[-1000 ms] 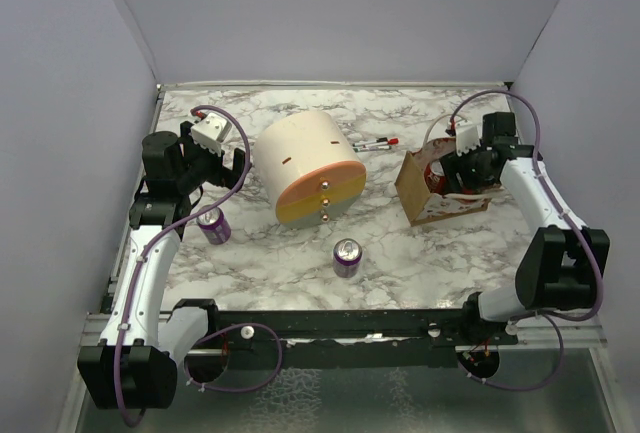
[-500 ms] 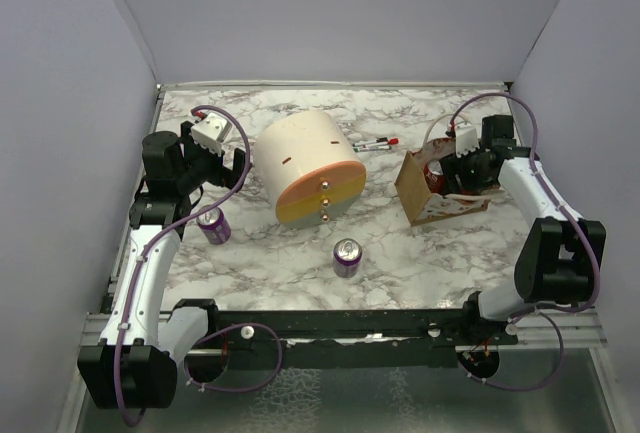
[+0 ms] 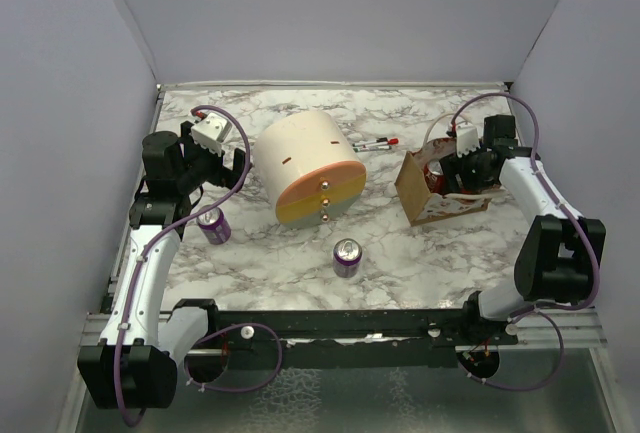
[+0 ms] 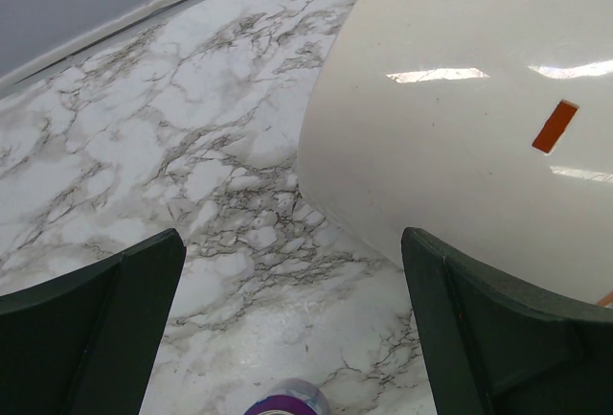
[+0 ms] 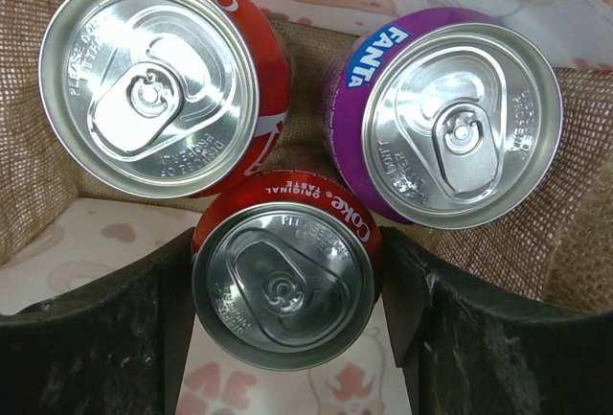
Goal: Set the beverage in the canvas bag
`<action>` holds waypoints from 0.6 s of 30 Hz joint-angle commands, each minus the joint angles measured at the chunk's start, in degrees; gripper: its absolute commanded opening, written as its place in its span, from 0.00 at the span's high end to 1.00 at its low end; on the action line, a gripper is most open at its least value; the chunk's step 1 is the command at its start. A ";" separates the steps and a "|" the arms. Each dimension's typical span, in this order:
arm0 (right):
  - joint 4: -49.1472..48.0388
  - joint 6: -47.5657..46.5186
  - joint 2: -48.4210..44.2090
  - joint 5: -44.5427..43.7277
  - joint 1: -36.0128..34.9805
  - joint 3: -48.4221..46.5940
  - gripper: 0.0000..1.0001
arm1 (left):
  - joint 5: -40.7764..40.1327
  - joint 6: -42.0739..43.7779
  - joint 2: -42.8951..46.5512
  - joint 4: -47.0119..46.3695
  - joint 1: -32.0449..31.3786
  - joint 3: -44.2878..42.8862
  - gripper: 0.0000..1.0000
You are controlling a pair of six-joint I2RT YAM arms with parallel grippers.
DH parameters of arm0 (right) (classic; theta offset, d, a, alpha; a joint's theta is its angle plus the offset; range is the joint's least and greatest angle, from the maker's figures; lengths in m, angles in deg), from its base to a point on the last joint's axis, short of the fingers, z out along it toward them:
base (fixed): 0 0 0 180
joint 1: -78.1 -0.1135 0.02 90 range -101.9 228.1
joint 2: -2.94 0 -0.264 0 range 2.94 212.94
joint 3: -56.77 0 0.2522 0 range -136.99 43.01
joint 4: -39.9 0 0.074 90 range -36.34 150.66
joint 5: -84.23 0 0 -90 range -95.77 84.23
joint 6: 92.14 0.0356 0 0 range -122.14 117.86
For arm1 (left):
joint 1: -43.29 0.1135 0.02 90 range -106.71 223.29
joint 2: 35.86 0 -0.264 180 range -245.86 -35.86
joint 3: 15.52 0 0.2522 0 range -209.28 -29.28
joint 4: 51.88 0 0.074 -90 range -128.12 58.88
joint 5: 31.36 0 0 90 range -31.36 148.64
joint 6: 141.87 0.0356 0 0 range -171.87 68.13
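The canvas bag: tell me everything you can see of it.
The canvas bag is small, boxy and tan-brown, made of a coarse burlap-like weave, with a whitish panel printed in red and a pale rope handle at its edge. It sits far right on the marble table with its mouth open. Inside stand a Fanta can and a Coke can. The right gripper reaches in, its fingers pressed against a second Coke can.
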 commanded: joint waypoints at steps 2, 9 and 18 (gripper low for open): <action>-0.38 -1.61 0.73 -0.19 0.54 0.46 0.27 | 1.53 -0.12 0.64 -1.16 0.38 -0.34 0.01; 1.22 -1.36 -0.23 0.75 0.54 -0.81 0.21 | 1.59 -0.14 0.76 -1.28 0.38 -0.38 0.01; 3.62 -1.17 -1.56 1.79 0.54 -2.67 0.10 | 1.59 -0.04 0.81 -1.26 0.38 -0.21 0.01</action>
